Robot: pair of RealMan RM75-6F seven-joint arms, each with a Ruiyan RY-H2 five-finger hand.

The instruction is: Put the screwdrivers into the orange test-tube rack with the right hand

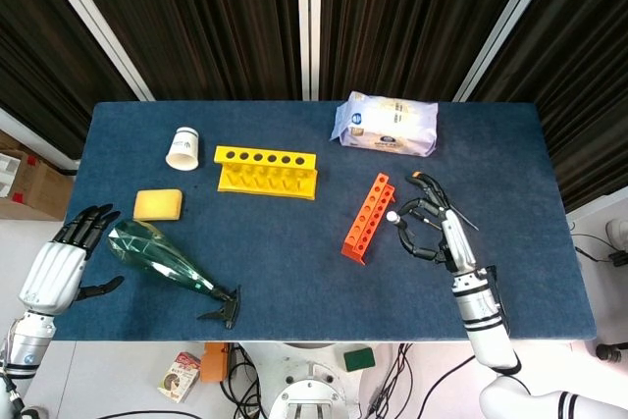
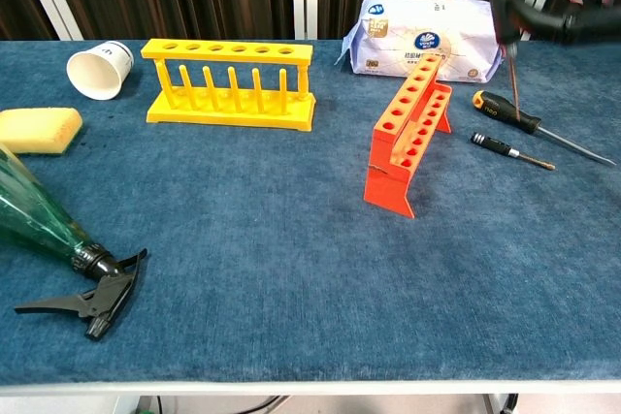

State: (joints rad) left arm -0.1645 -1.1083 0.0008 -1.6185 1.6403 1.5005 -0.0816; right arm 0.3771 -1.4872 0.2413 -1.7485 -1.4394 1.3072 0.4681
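The orange test-tube rack point(image 1: 368, 217) point(image 2: 408, 133) stands right of the table's middle with its holes empty. My right hand point(image 1: 435, 225) point(image 2: 568, 16) is raised just right of it and grips a silver-handled screwdriver point(image 1: 392, 215) point(image 2: 512, 65), held nearly upright with its tip pointing down. Two more screwdrivers lie on the cloth right of the rack: an orange-and-black one point(image 2: 505, 109) point(image 1: 419, 179) and a small black one point(image 2: 509, 149). My left hand point(image 1: 61, 264) hangs open off the table's left edge.
A yellow rack point(image 1: 265, 172), a paper cup point(image 1: 183, 147), a yellow sponge point(image 1: 158, 204) and a green spray bottle point(image 1: 162, 258) occupy the left half. A pack of wipes point(image 1: 386, 125) lies behind the orange rack.
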